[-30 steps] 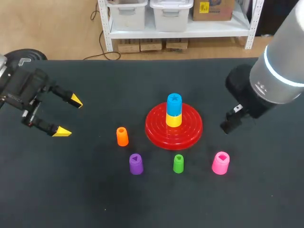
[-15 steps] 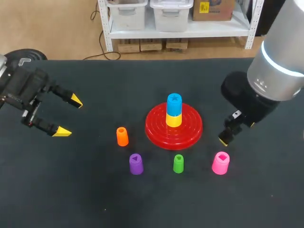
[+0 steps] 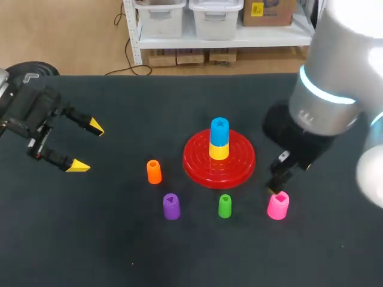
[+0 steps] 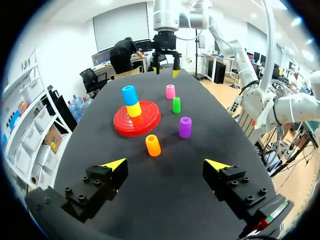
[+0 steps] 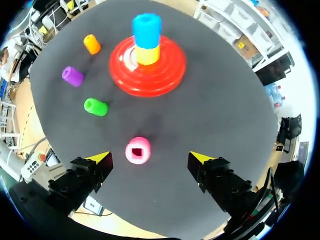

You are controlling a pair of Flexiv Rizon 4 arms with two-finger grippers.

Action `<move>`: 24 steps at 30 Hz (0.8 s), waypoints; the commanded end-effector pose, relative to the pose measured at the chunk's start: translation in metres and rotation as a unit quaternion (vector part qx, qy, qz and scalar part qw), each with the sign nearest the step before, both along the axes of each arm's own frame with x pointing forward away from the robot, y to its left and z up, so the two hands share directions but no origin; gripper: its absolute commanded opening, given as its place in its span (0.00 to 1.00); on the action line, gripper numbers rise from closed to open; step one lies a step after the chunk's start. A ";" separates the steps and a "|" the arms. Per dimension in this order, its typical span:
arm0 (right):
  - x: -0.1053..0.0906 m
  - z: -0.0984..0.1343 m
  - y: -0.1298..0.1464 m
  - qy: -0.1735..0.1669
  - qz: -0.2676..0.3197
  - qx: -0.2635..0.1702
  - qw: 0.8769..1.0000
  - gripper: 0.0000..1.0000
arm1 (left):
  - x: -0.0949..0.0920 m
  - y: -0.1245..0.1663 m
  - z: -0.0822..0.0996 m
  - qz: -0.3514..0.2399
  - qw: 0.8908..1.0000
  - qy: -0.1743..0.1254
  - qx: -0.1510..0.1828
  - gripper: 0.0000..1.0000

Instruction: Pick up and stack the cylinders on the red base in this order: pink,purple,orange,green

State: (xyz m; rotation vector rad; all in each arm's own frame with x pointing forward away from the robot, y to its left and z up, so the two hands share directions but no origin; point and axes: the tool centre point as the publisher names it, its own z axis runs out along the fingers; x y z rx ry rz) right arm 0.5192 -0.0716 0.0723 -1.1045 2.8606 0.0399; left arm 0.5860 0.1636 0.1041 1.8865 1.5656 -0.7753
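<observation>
The right jaws, wide open and empty, hang over the pink cylinder (image 5: 138, 150) standing on the bench (image 3: 119, 245) near the red base (image 3: 242, 169), apparently aligned to grasp it first; the left jaws gape empty, well aside.

My left arm (image 3: 27, 110) is coming in from the left side and lying low, with its wrist turned so that my left gripper (image 3: 87, 146) is pointing toward the middle. Its two fingers are standing wide apart, and the yellow tips (image 4: 116, 164) are gripping nothing. My right arm (image 3: 335, 84) is reaching in from the right corner, bending over so that its wrist is pointing downward. My right gripper (image 5: 151, 157) is hanging below it with fingers spread wide. From above, the arm's bulk is hiding most of them.
</observation>
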 end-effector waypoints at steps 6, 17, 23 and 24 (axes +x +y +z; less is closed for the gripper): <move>-0.001 -0.027 0.008 0.035 0.005 -0.003 0.999 1.00 | 0.000 0.001 -0.001 -0.001 1.000 -0.001 -0.001 1.00; -0.001 -0.043 0.006 0.051 0.004 -0.008 0.999 1.00 | 0.000 0.001 -0.001 -0.001 1.000 -0.001 -0.001 1.00; -0.002 -0.053 0.005 0.066 0.006 -0.007 0.998 1.00 | 0.000 0.001 -0.001 -0.001 1.000 -0.001 -0.001 1.00; -0.002 -0.054 0.005 0.069 0.006 -0.006 0.998 1.00 | 0.000 0.001 -0.001 -0.001 1.000 -0.001 -0.001 1.00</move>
